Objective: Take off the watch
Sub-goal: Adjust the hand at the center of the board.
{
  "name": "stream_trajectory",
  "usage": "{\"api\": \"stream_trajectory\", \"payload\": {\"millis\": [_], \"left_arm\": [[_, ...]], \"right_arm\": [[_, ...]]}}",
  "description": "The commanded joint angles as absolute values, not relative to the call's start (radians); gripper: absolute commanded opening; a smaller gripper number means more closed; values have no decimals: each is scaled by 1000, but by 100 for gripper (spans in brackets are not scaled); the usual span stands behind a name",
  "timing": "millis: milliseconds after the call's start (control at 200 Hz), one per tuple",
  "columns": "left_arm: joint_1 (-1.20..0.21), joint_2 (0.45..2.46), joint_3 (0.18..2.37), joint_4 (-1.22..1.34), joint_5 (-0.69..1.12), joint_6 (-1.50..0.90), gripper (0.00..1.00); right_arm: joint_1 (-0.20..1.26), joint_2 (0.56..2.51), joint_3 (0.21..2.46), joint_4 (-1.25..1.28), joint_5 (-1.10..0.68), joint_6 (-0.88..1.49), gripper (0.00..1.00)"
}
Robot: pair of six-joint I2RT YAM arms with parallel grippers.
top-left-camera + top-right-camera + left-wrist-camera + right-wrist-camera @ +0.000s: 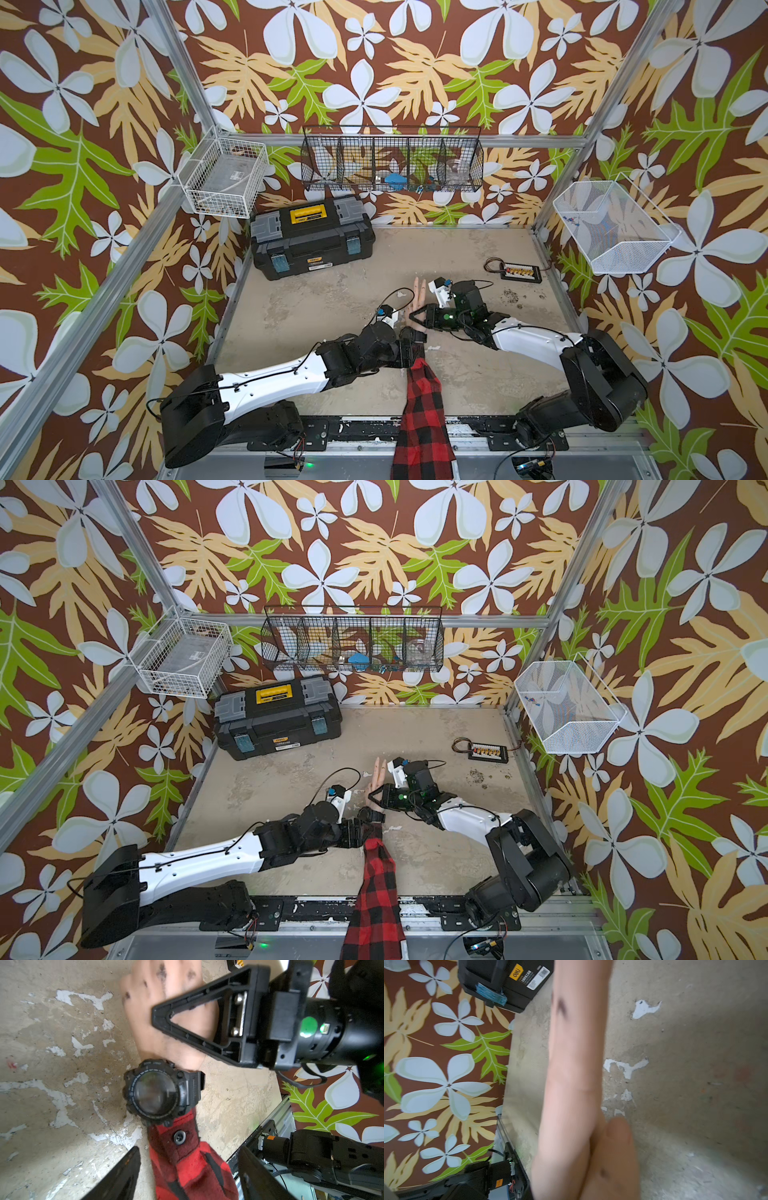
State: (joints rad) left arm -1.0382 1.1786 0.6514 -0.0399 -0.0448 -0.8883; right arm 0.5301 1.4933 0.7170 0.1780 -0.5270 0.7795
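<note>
Nearest the camera, a red-and-black plaid sleeve comes in over the middle of the bench's near edge and runs toward the far edge. It ends in a pale dummy hand lying around mid-bench. The watch is still strapped round the wrist, touching the cuff, face up. No part of its strap that shows looks undone, though the buckle side is hidden.

The left gripper hovers over the sleeve just short of the watch. Its jaws are apart, one on either side of the cuff, and hold nothing. The right gripper lies across the back of the hand. Whether its jaws are pinching the hand or only resting over it cannot be told, and its own wrist view shows the hand only as a blur.

By my reading the task is barely begun. The arms are in place, perhaps to steady the hand, but unfastening the strap and drawing the watch off the wrist are both still to do.
</note>
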Motion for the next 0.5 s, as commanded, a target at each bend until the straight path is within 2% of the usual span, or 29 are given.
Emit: {"api": "stream_trajectory", "payload": {"millis": [0,265,355,495], "left_arm": [[-1021,1143,638,-38,-71,-892,75],[-929,1043,582,-62,-53,-877,75],[-915,1031,577,-79,-50,-857,75],[-909,1016,569,-95,-50,-835,75]], "right_arm": [[529,1490,777,-71,-387,642,26],[545,1499,881,-335,-105,588,23],[568,1512,934,-417,-10,582,16],[619,1532,1001,-510,121,594,18]]}}
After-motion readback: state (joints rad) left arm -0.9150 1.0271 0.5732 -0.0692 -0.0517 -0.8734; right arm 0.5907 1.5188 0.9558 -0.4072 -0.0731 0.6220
